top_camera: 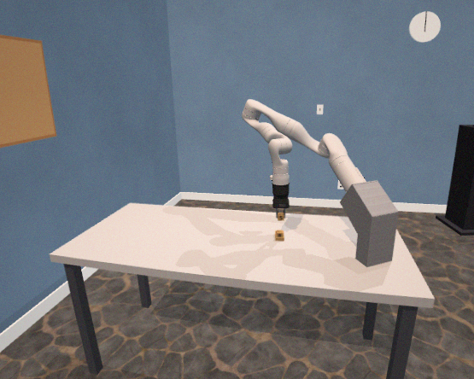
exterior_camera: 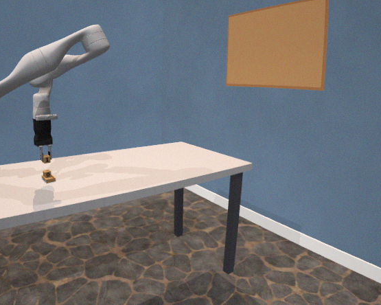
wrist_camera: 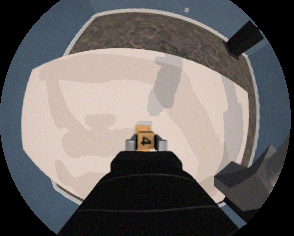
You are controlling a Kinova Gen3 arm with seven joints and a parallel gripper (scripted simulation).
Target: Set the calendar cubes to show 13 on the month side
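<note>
My gripper point(top_camera: 280, 216) is shut on a small wooden date cube point(exterior_camera: 47, 158) and holds it in the air above the table. In the exterior view the held cube's side shows a 1. In the wrist view the cube point(wrist_camera: 145, 141) sits between my fingertips and shows a 4. Below it the wooden tray point(exterior_camera: 49, 178) lies on the table with the other cube point(exterior_camera: 47, 174) standing in it, showing a 0. The tray with that cube also shows in the top view point(top_camera: 279, 236). The tray shows partly beyond the held cube in the wrist view.
The grey block of the arm's base point(top_camera: 371, 222) stands at the right of the white table point(top_camera: 240, 247). A black pedestal point(top_camera: 471, 179) stands on the floor at the far right.
</note>
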